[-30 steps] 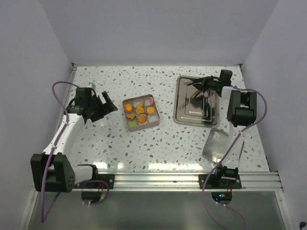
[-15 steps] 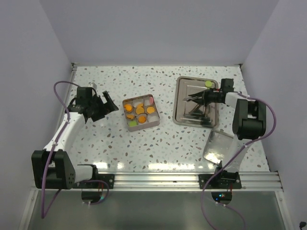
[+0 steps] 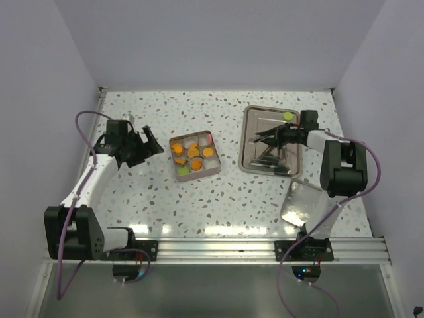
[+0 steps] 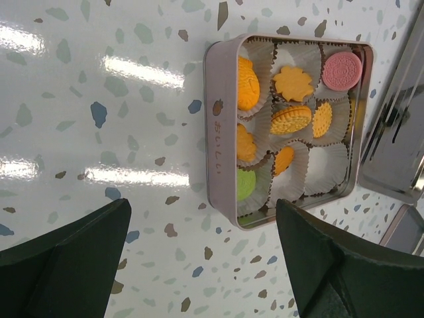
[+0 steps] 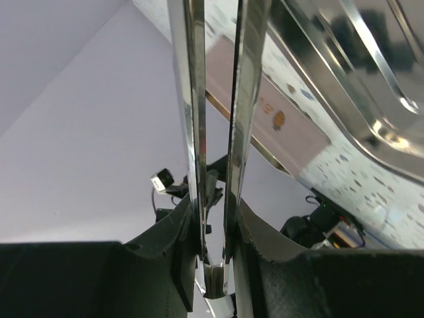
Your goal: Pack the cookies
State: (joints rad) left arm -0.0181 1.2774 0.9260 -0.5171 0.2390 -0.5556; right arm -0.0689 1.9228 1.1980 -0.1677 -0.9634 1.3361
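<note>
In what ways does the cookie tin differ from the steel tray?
The tin is smaller and pinkish; the tray is larger and mirror-bright. The tin is filled with paper cups and cookies; the tray holds just one green cookie near its far edge. Both are shallow, rectangular and lie flat on the table.

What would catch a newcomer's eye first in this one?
The pink tin at table centre, its white paper cups holding mostly orange cookies, plus one pink and one green. To its right, the right gripper holds metal tongs over a shiny steel tray where a lone green cookie lies.
</note>
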